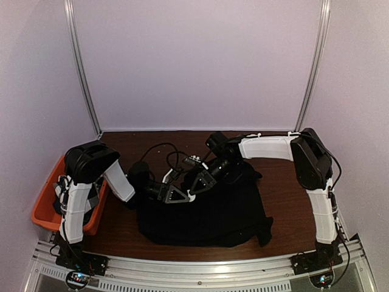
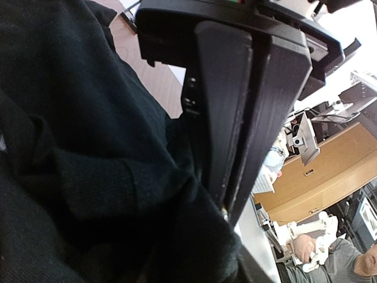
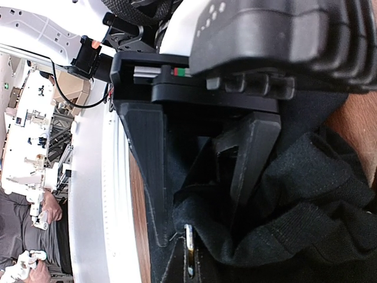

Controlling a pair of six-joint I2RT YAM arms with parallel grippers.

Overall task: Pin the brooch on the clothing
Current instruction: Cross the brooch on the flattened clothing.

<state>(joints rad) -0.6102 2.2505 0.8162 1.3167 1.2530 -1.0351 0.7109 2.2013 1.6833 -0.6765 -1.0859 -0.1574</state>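
At the near edge of the dark brown wooden table (image 1: 121,234), we are seeing both arm bases sitting bolted to a ribbed aluminium rail (image 1: 194,277). Just beyond, the large black short-sleeved T-shirt (image 1: 213,213) is lying crumpled around the middle of the table, slightly to the right. Over its far left part the two grippers are sitting tip to tip. The left gripper (image 2: 227,212) is pointing in from the left, its fingers pressing together and nipping a slim silvery brooch pin (image 3: 188,239) at their ends. The right gripper (image 3: 200,224) is angling down from the far right, its jaws standing wide apart and straddling a raised bunch of the black fabric. To the left, an orange plastic bin (image 1: 42,210) is sitting beside the left arm. Farthest off, a plain white backdrop (image 1: 194,61) is closing the scene.
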